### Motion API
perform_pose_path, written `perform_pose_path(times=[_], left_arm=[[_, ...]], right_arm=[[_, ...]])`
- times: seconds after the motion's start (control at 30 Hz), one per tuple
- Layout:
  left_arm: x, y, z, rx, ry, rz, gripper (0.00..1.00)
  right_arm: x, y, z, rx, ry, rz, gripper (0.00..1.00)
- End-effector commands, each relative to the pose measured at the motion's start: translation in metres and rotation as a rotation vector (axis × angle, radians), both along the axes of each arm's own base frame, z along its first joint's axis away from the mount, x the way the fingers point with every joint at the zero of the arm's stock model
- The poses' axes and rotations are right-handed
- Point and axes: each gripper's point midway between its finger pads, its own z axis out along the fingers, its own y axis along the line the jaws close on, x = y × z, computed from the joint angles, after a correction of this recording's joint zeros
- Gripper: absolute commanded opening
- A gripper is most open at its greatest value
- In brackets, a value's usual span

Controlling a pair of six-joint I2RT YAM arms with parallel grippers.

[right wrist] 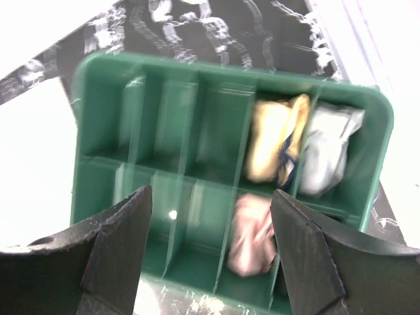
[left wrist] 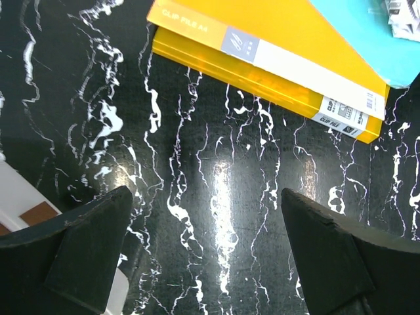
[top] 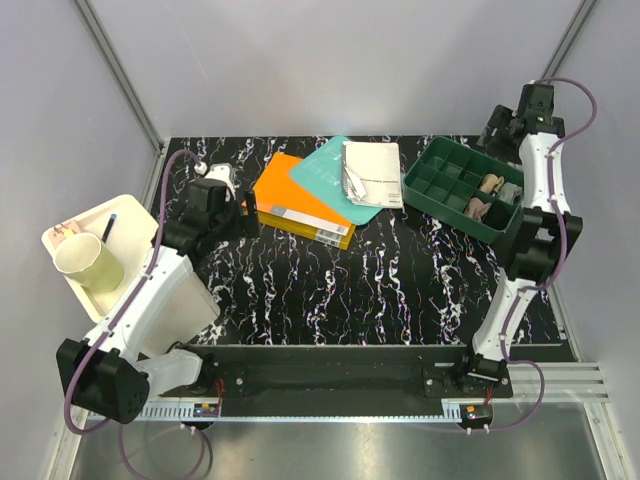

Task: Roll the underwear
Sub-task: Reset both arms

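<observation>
The beige underwear with navy edging [right wrist: 275,146] and the light grey underwear [right wrist: 328,156] lie bunched in neighbouring compartments of a green divided tray [right wrist: 190,69]. A pink bundle [right wrist: 252,235] fills the compartment in front of them. In the top view these bundles [top: 490,190] sit at the tray's right end. My right gripper [right wrist: 211,195] hovers above the tray, open and empty; it also shows in the top view [top: 503,125]. My left gripper [left wrist: 207,195] is open and empty over bare black marbled table, in the top view [top: 235,205] at the left.
An orange clip file [left wrist: 275,59] and a teal book [left wrist: 367,33] lie just beyond my left gripper, with a white spiral notebook [top: 370,172] on them. A white tray [top: 70,232] holding a cup [top: 88,262] stands off the table's left edge.
</observation>
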Motion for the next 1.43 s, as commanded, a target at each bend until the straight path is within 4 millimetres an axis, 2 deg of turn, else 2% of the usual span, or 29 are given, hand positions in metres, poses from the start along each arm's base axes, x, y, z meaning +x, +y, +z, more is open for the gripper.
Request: perform_pose_path(times=[0.0,0.03,0.07,0.1,0.13,0.17,0.2,0.23,0.27,0.3,0.33,0.37,0.4,0.43,0.47,0.5,0.53,0.57,0.6,0.63,0.7,0.8,1.07,1.4], left_arm=[[0.01,0.014,0.04,0.035,-0.145,0.036,0.99],[0.01,0.015,0.042,0.036,-0.153,0.038,0.99],[0.01,0.015,0.046,0.033,-0.163,0.036,0.99],[0.009,0.015,0.05,0.03,-0.173,0.034,0.99],[0.01,0.015,0.052,0.03,-0.183,0.035,0.99],[0.008,0.015,0.056,0.026,-0.198,0.031,0.99],[0.007,0.015,0.058,0.022,-0.211,0.027,0.99],[0.007,0.014,0.059,0.016,-0.221,0.02,0.99],[0.005,0.011,0.063,0.003,-0.235,0.002,0.99],[0.003,0.01,0.066,-0.005,-0.247,-0.006,0.99],[0.003,0.008,0.066,-0.012,-0.256,-0.015,0.99],[0.0,0.005,0.07,-0.03,-0.271,-0.034,0.99],[-0.001,0.003,0.074,-0.038,-0.285,-0.042,0.99],[-0.001,0.001,0.075,-0.047,-0.298,-0.055,0.99],[-0.004,-0.001,0.079,-0.059,-0.312,-0.071,0.99],[-0.005,-0.002,0.081,-0.07,-0.323,-0.072,0.99],[-0.005,-0.003,0.081,-0.077,-0.331,-0.073,0.99],[-0.008,-0.005,0.084,-0.089,-0.342,-0.085,0.99],[-0.009,-0.007,0.086,-0.096,-0.35,-0.096,0.99],[-0.011,-0.009,0.087,-0.106,-0.357,-0.106,0.99],[-0.013,-0.012,0.091,-0.126,-0.372,-0.121,0.99],[-0.016,-0.016,0.096,-0.155,-0.396,-0.14,0.99],[-0.022,-0.018,0.104,-0.19,-0.439,-0.147,0.99],[-0.025,-0.018,0.105,-0.197,-0.46,-0.149,0.99]], right_arm=[[-0.019,0.058,0.089,0.006,-0.25,0.131,0.8],[-0.029,0.07,0.071,0.018,-0.22,0.15,0.8],[-0.038,0.085,0.101,0.008,-0.303,0.179,0.8],[-0.049,0.096,0.083,0.02,-0.276,0.193,0.8],[-0.064,0.106,0.103,0.018,-0.332,0.217,0.8],[-0.067,0.125,0.111,0.021,-0.381,0.255,0.8],[-0.078,0.133,0.09,0.028,-0.353,0.271,0.81],[-0.089,0.141,0.113,0.023,-0.433,0.293,0.81],[-0.097,0.159,0.112,0.034,-0.447,0.335,0.81],[-0.107,0.165,0.094,0.048,-0.423,0.349,0.81],[-0.12,0.173,0.107,0.06,-0.471,0.38,0.81],[-0.125,0.178,0.112,0.069,-0.508,0.395,0.81],[-0.135,0.183,0.096,0.091,-0.487,0.409,0.82],[-0.147,0.189,0.109,0.106,-0.542,0.443,0.82],[-0.153,0.192,0.108,0.119,-0.549,0.455,0.82],[-0.161,0.194,0.091,0.133,-0.522,0.462,0.83],[-0.17,0.196,0.097,0.136,-0.546,0.476,0.83],[-0.175,0.197,0.095,0.138,-0.546,0.479,0.83],[-0.181,0.196,0.082,0.142,-0.523,0.477,0.83],[-0.188,0.195,0.086,0.135,-0.543,0.475,0.84],[-0.196,0.192,0.076,0.123,-0.533,0.468,0.84],[-0.205,0.187,0.077,0.102,-0.551,0.454,0.85],[-0.21,0.183,0.072,0.068,-0.551,0.456,0.85],[-0.216,0.176,0.079,0.032,-0.572,0.436,0.86]])
